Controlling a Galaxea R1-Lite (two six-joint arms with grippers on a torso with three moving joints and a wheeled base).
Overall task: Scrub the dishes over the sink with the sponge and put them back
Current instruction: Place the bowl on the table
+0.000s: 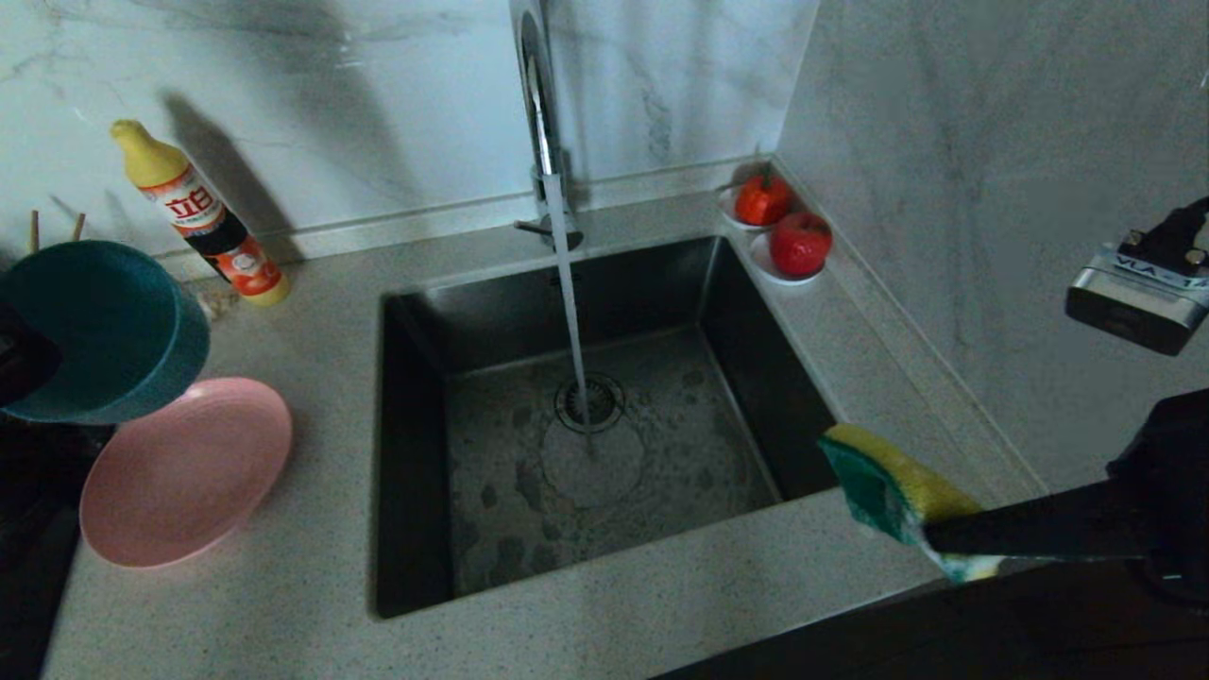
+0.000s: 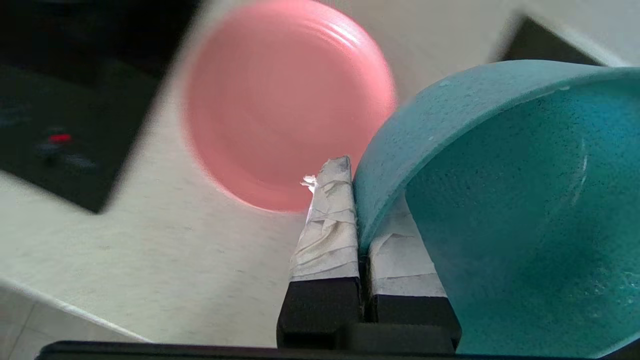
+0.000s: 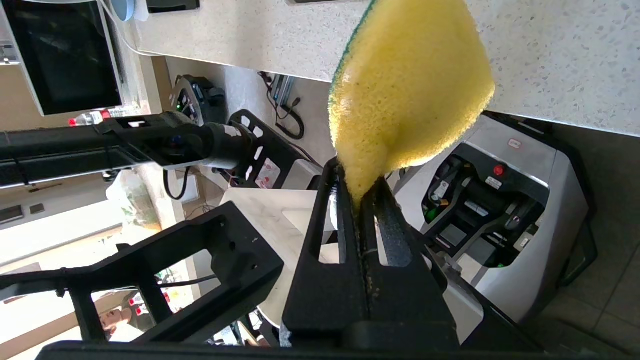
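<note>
Countertop (image 1: 312,331): a speckled pale surface is seen all round the sink, backed by marbled wall panels.
Sink (image 1: 416,453): a deep square steel basin is sunk into the countertop; a round drain strainer (image 1: 589,400) is set in the middle of its wet floor.
Faucet (image 1: 540,104): it is mounted behind the sink's back rim, and a stream of water (image 1: 572,321) is let down onto the sink floor just beside the strainer.
Pink plate (image 1: 184,469): it is laid flat on the countertop to the left of the sink, apart from its rim.
Teal bowl (image 1: 104,326): it is held tilted in the air left of the sink, above the far edge of the pink plate.
Detergent bottle (image 1: 203,215): it is stood upright near the wall, behind and left of the sink.
Sponge (image 1: 888,486): yellow with a green face, it is held above the sink's near right corner.
Two red fruits (image 1: 782,225): they are set on small white saucers at the sink's far right corner.
Chopsticks (image 1: 55,229): only two thin tips are seen behind the bowl, far left of the sink.
Left gripper (image 2: 361,200): its taped fingers are clamped on the teal bowl's rim, one inside and one outside.
Right gripper (image 3: 361,197): its fingers are pinched tight on the sponge's end.
</note>
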